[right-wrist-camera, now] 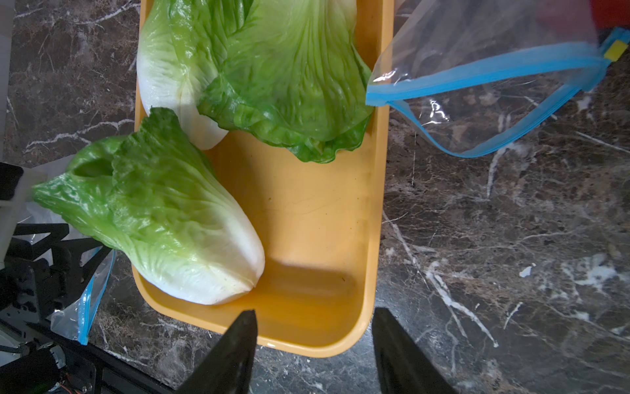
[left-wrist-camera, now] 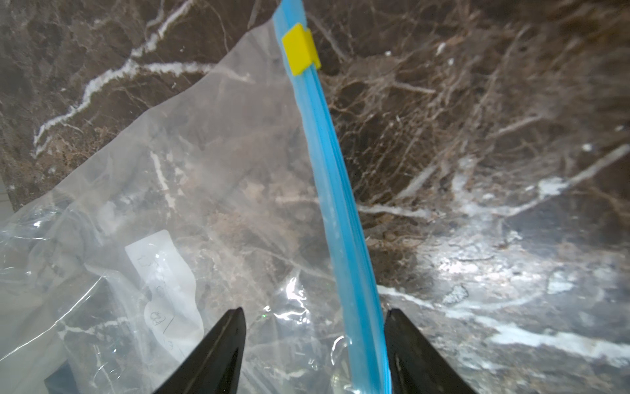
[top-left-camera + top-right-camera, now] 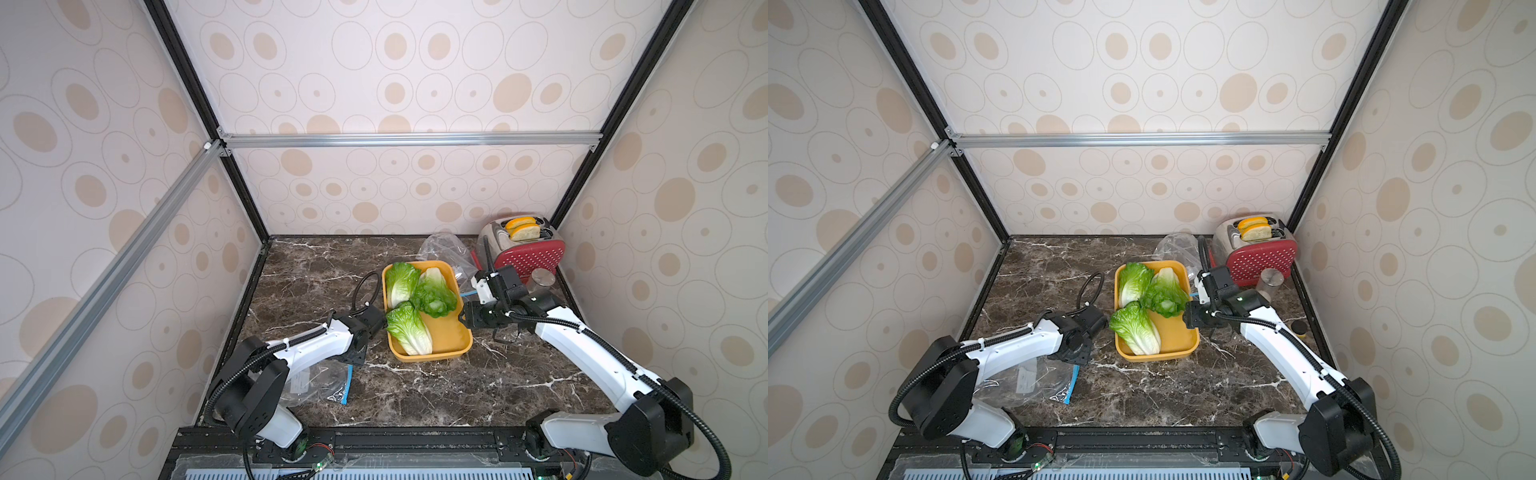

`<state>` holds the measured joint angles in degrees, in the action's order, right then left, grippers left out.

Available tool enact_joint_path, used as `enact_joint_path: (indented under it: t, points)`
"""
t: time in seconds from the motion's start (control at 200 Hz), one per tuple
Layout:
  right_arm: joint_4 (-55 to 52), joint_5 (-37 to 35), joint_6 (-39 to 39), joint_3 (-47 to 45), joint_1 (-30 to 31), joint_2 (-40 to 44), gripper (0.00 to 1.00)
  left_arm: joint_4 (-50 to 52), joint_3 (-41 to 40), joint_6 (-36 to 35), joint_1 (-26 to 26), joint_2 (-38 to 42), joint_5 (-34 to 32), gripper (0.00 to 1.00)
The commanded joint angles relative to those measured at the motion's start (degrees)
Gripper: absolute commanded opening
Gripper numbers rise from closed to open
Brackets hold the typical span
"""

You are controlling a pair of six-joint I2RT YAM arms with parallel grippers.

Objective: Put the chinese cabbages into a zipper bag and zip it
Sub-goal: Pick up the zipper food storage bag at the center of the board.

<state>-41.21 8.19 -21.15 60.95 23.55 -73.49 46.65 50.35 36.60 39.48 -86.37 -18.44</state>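
Observation:
Three chinese cabbages lie in an orange tray (image 3: 451, 336) mid-table: one at the front (image 3: 409, 332) (image 1: 163, 218), two behind it (image 3: 401, 280) (image 3: 434, 291). A clear zipper bag (image 3: 316, 386) (image 2: 204, 187) lies flat at the front left. Its blue zip strip (image 2: 341, 204) carries a yellow slider (image 2: 300, 47) at the far end. My left gripper (image 3: 354, 356) (image 2: 317, 310) points down, open, straddling that strip, which runs close along one finger. My right gripper (image 3: 462, 319) (image 1: 313, 312) hovers open over the tray's (image 1: 306, 221) right front corner, holding nothing.
A second clear zipper bag (image 3: 444, 249) (image 1: 477, 85) lies behind the tray with its mouth gaping. At the back right stand a red toaster (image 3: 528, 253) with bread in it and a metal-lidded jar (image 3: 542, 280). A black cable loop (image 3: 368, 286) lies left of the tray. Walls close three sides.

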Motion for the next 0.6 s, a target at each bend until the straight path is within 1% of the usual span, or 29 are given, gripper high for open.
enact_joint_path:
  t: [0.0,0.12,0.31,0.386,0.516,0.591]
  points:
    - [-1.50,0.12,0.32,-0.54,0.31,0.10,0.58,4.23,1.39,1.42,0.58,1.37,-2.17,0.66]
    - [-1.08,0.32,-0.11,-0.73,0.33,0.18,0.59,3.93,0.21,1.42,0.57,1.24,-2.57,0.65]
    - [-0.80,0.77,-0.69,-0.57,0.33,-0.27,0.59,3.79,0.19,1.43,0.53,-1.16,-3.32,0.56]
    - [-0.45,1.17,-0.88,-0.66,0.30,-0.37,0.59,3.77,0.04,1.64,0.56,-0.85,-4.39,0.47]
    - [-0.06,1.65,-1.26,-0.59,0.29,-0.33,0.59,2.49,-1.43,2.07,0.51,-0.12,-4.59,0.38]
    - [0.29,1.90,-1.35,-0.49,0.27,-0.60,0.59,2.43,-1.98,2.54,0.51,-0.33,-5.38,0.30]
